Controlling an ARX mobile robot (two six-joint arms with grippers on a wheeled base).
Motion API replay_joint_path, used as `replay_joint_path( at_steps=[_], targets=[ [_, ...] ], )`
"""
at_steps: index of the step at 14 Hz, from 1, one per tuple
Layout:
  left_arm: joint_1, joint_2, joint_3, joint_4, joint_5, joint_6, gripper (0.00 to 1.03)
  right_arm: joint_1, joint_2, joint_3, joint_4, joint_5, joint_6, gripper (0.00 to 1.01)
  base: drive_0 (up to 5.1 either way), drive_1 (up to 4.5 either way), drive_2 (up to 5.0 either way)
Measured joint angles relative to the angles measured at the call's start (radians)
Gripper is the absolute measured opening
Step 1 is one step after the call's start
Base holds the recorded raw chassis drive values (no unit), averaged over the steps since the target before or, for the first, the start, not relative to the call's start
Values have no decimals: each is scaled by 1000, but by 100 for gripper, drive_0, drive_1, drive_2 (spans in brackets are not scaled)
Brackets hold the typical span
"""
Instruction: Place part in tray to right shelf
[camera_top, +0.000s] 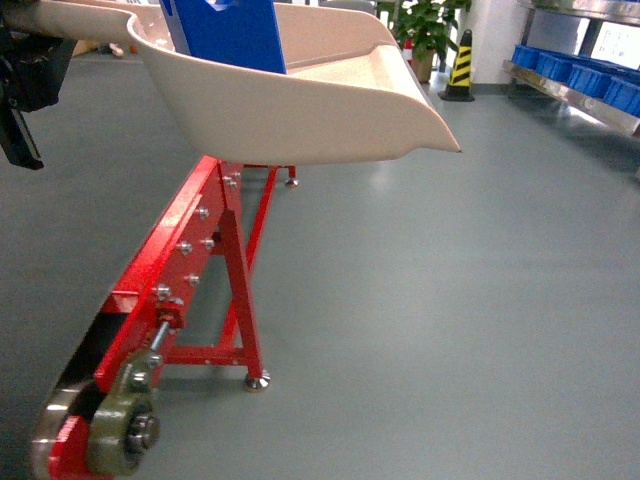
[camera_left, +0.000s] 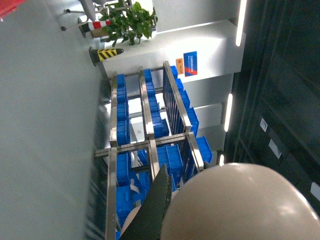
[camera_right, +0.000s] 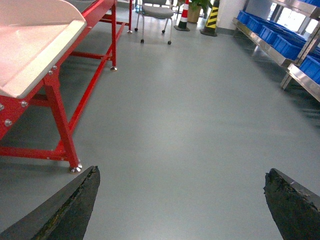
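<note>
Blue part (camera_top: 228, 32) standing in the cream tray (camera_top: 330, 105), carried high at the upper left of the head view, above the red conveyor frame (camera_top: 190, 260). Left pincer (camera_left: 150, 210): one dark finger lying against the tray's rounded underside, so likely pinching the tray's edge, yet cannot tell for sure from these views. Right pincer (camera_right: 182, 200) spread wide over bare grey floor (camera_right: 175, 125), holding nothing. Right shelf (camera_top: 575, 85), steel with blue crates (camera_top: 600, 80) along it, well apart at the far right. Step in hand, by judgement: carrying toward that shelf. Best done keeping the tray level so the upright part cannot topple or slide toward the open lip, turning slowly clear of the red frame, approaching the shelf squarely, and bringing the free pincer under the tray's far side for support before setting down.
</note>
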Motion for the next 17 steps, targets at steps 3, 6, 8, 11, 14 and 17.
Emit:
replay_joint_path(
  at_steps=[3, 6, 8, 11, 14, 17],
  targets=[
    [0, 0, 0, 2, -1, 0, 14, 0, 0, 0, 0, 0, 0, 98, 513, -232, -232],
    [0, 0, 0, 2, 0, -1, 14, 0, 0, 0, 2, 0, 0, 98, 508, -237, -237],
    [0, 0, 0, 1, -3, 0, 14, 0, 0, 0, 0, 0, 0, 98, 506, -239, -239],
    [0, 0, 0, 1, 0, 0, 14, 0, 0, 0, 1, 0, 0, 98, 499, -246, -246],
    [0, 0, 0, 1, -1, 0, 14, 0, 0, 0, 0, 1, 0, 98, 506, -240, -240],
    [0, 0, 0, 1, 0, 0, 14, 0, 0, 0, 0, 0, 1, 98, 504, -242, -242]
  ],
)
